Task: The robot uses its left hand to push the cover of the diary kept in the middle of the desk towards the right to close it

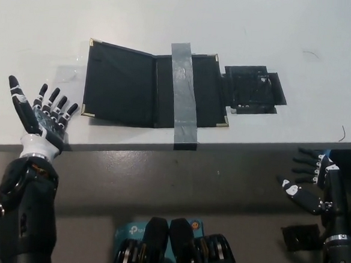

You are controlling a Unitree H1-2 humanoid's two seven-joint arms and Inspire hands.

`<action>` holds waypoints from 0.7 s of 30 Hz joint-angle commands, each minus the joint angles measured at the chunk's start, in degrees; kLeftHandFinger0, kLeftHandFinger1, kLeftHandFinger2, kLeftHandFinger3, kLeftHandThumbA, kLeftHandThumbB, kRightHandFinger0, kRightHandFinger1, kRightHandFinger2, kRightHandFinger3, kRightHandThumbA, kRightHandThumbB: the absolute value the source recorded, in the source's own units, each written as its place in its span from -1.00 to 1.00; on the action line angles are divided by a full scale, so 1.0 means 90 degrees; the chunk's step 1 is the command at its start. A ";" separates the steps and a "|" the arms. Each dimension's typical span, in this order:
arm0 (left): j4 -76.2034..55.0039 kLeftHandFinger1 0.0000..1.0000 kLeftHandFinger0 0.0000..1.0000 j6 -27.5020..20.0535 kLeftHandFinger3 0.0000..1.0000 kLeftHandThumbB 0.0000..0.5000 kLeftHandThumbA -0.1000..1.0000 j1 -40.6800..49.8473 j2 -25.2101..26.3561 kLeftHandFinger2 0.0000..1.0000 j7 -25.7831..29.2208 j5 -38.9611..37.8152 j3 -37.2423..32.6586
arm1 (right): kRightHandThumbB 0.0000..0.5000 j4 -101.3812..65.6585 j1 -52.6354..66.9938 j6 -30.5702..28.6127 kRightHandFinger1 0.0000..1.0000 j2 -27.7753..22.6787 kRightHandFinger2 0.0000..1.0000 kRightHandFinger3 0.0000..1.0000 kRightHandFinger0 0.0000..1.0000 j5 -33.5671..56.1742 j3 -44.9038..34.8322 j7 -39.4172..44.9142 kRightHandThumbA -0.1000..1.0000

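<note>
We see the diary lying open in the middle of the white table. Its left cover is black with little gold corners. A strip of grey tape runs over the right half and sticks it down to the table edge.

Our left hand is at the table's near edge, just left of the diary and not touching it. Its fingers are spread apart and hold nothing. Our right hand rests low on the right, below the table, with its fingers apart too.

What could go wrong? The cover is tilted up only a little, so we think the fingers may slide over the top and not get under its edge. Then it would not lift. If we push too flat, the whole diary might only press against the tape and stay open. If we push too hard, the tape could peel off and the diary could slip to the right, toward the black patch beside it. The hand is also very near the table edge, so it could bump the edge first.
</note>
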 commanded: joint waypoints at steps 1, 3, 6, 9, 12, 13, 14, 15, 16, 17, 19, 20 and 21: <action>0.0255 1.00 1.00 0.0186 1.00 -0.12 1.00 -0.0029 -0.0369 1.00 0.0313 0.0067 -0.0126 | -0.95 -0.0164 -0.0267 -0.0018 0.10 -0.0124 0.27 0.51 -0.12 -0.0060 0.0016 0.0027 0.70; 0.0303 1.00 1.00 0.0181 1.00 -0.07 1.00 -0.0040 -0.0430 1.00 0.0373 0.0058 -0.0098 | -0.87 -0.0192 -0.0263 0.0009 0.10 -0.0122 0.28 0.52 -0.11 -0.0029 0.0004 0.0041 0.70; 0.0423 1.00 1.00 0.0113 1.00 -0.04 1.00 -0.0043 -0.0547 1.00 0.0312 -0.0110 -0.0007 | -0.80 -0.0224 -0.0251 -0.0006 0.08 -0.0124 0.26 0.50 -0.12 -0.0030 0.0011 0.0043 0.74; 0.0431 1.00 1.00 0.0126 1.00 -0.15 1.00 -0.0087 -0.0681 1.00 0.0305 -0.0273 0.0071 | -0.75 -0.0254 -0.0243 0.0032 0.09 -0.0113 0.27 0.49 -0.10 0.0001 0.0002 0.0053 0.74; 0.0346 1.00 1.00 0.0102 1.00 -0.17 1.00 -0.0042 -0.0920 1.00 0.0206 -0.0396 0.0045 | -0.79 -0.0263 -0.0212 0.0032 0.07 -0.0146 0.24 0.48 -0.12 -0.0026 0.0007 0.0056 0.73; 0.0321 1.00 1.00 0.0131 1.00 -0.16 1.00 -0.0039 -0.0976 1.00 0.0201 -0.0421 0.0026 | -0.81 -0.0261 -0.0215 0.0026 0.06 -0.0158 0.24 0.48 -0.13 -0.0072 0.0027 0.0046 0.74; 0.0297 1.00 1.00 0.0180 1.00 -0.13 1.00 -0.0040 -0.1039 1.00 0.0198 -0.0478 0.0021 | -0.81 -0.0258 -0.0219 0.0026 0.06 -0.0161 0.24 0.48 -0.13 -0.0077 0.0031 0.0047 0.74; 0.0258 1.00 1.00 0.0200 1.00 -0.12 1.00 -0.0028 -0.1127 1.00 0.0180 -0.0559 0.0028 | -0.81 -0.0238 -0.0232 0.0013 0.06 -0.0169 0.23 0.47 -0.14 -0.0073 0.0044 0.0062 0.75; 0.0245 1.00 1.00 0.0198 1.00 -0.10 1.00 -0.0013 -0.1152 1.00 0.0170 -0.0568 0.0019 | -0.80 -0.0225 -0.0242 0.0013 0.06 -0.0168 0.23 0.48 -0.14 -0.0073 0.0057 0.0065 0.75; 0.0252 1.00 1.00 0.0190 1.00 -0.09 1.00 -0.0009 -0.1183 1.00 0.0155 -0.0565 -0.0005 | -0.80 -0.0215 -0.0250 0.0015 0.06 -0.0172 0.23 0.48 -0.14 -0.0065 0.0062 0.0063 0.75; 0.0257 1.00 1.00 0.0196 1.00 -0.12 1.00 -0.0019 -0.1376 1.00 0.0163 -0.0681 0.0003 | -0.77 -0.0251 -0.0269 0.0087 0.08 -0.0174 0.25 0.48 -0.13 -0.0051 0.0061 0.0062 0.77; 0.0297 1.00 1.00 0.0220 1.00 -0.08 1.00 -0.0043 -0.1431 1.00 0.0123 -0.0785 0.0034 | -0.78 -0.0247 -0.0287 0.0084 0.09 -0.0179 0.26 0.49 -0.12 -0.0060 0.0068 0.0058 0.77; 0.0299 1.00 1.00 0.0222 1.00 -0.07 1.00 -0.0044 -0.1436 1.00 0.0120 -0.0799 0.0039 | -0.78 -0.0246 -0.0290 0.0085 0.09 -0.0180 0.26 0.49 -0.12 -0.0062 0.0071 0.0058 0.77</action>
